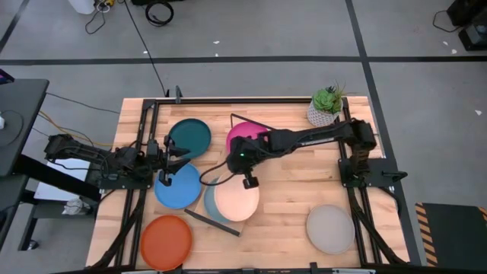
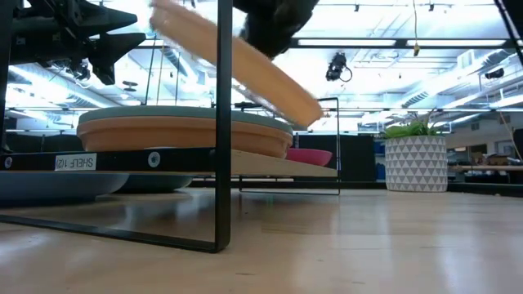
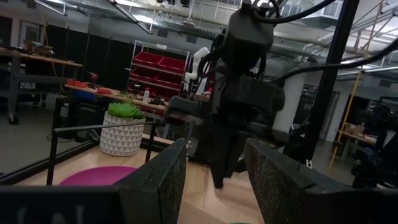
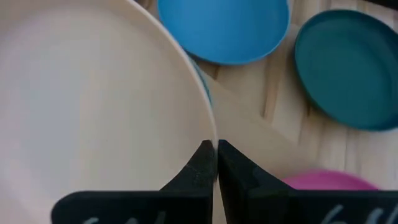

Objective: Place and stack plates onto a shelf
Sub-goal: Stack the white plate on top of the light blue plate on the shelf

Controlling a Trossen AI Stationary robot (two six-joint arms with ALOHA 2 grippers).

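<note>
My right gripper (image 1: 245,173) is shut on the cream plate (image 1: 237,200), which tilts above the stack on the shelf (image 2: 274,165). That stack shows a terracotta plate (image 2: 184,135) under a light blue one (image 1: 208,199). My left gripper (image 1: 173,154) is open and touches nothing. It hovers between the dark teal plate (image 1: 190,138) and the blue plate (image 1: 176,187). The magenta plate (image 1: 240,135), the orange-red plate (image 1: 166,242) and the grey plate (image 1: 331,229) lie flat on the table. My right gripper pinches the cream plate's rim (image 4: 210,134) between its two fingers, at the plate's far edge, coming from above and the table's far side. The plate (image 2: 237,67) is lifted and tilted over the stack. Whether its lower edge touches the stack I cannot tell.
A potted plant (image 1: 327,106) stands at the table's far right corner. The shelf's black wire frame (image 2: 222,122) rises close in the low view. Bare tabletop (image 1: 289,194) lies between the shelf and the grey plate.
</note>
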